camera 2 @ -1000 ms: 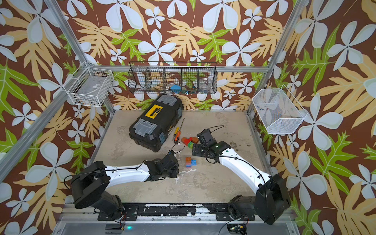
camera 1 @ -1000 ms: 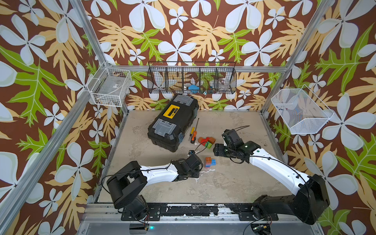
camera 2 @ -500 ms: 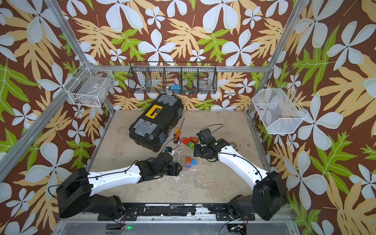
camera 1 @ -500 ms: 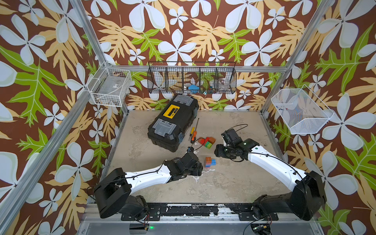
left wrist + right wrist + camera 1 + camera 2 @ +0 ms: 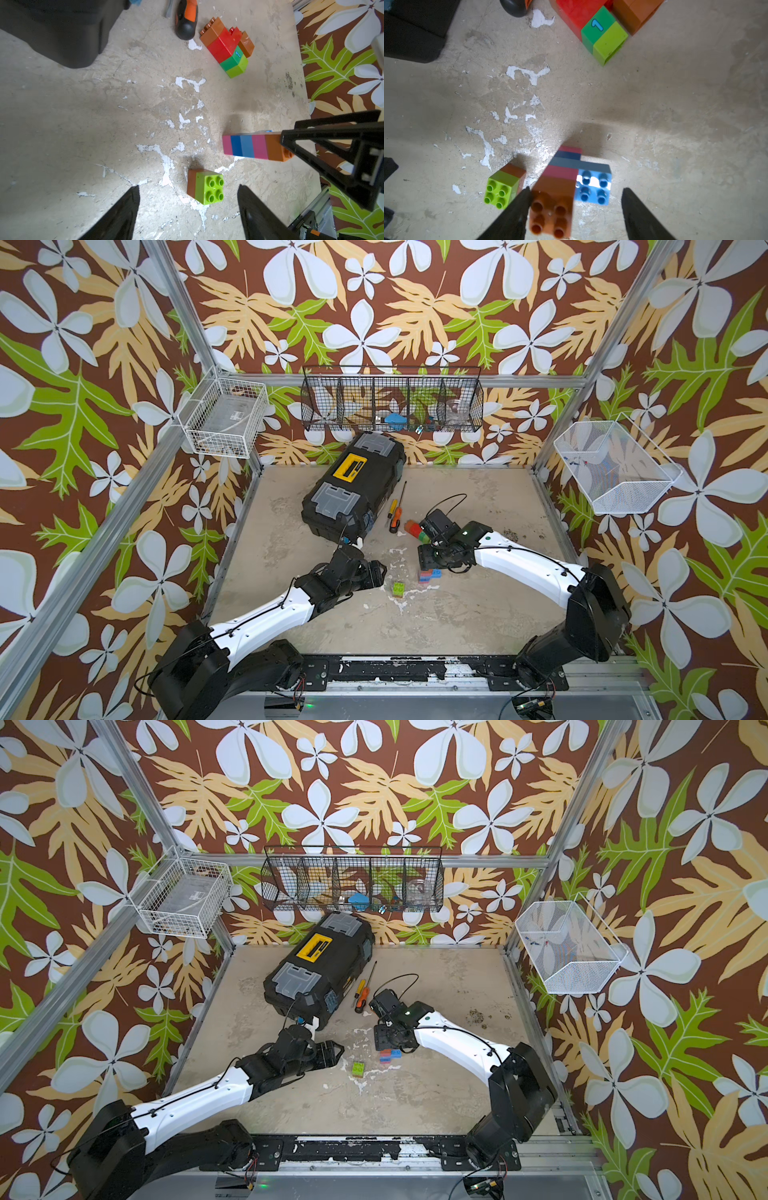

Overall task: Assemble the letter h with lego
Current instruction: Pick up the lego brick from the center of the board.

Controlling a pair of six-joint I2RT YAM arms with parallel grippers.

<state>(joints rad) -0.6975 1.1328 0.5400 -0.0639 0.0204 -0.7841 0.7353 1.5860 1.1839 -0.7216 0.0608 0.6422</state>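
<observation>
A black toolbox (image 5: 353,489) lies at the back left of the bench (image 5: 478,614). Two screwdrivers (image 5: 395,516) lie just beside it.

The left fingers (image 5: 124,214) hang low over the bench and spread wide, gripping nothing. A lime brick (image 5: 208,188) stands just ahead of them, touching neither, stacked on an orange-brown one with its studs up. In both top views it sits alone on the bench (image 5: 398,588) (image 5: 357,1068), near the column but apart from it.

Next comes the unfinished h, a column (image 5: 255,146) standing upright mid-bench. From the bottom it goes pink, blue, light blue, pink, with orange on top. The light-blue brick is the long one and juts out to one side, its free studs bare (image 5: 592,190).

The right fingers (image 5: 512,216) straddle the column's orange top and are open. One finger lies against the orange brick or very close to it, and the other stands clear of it with a plain gap.

Behind the right arm lies a loose pile (image 5: 224,43) of joined red, orange-brown, green and lime bricks, near the orange screwdriver handle. The green one bears a blue 1.
</observation>
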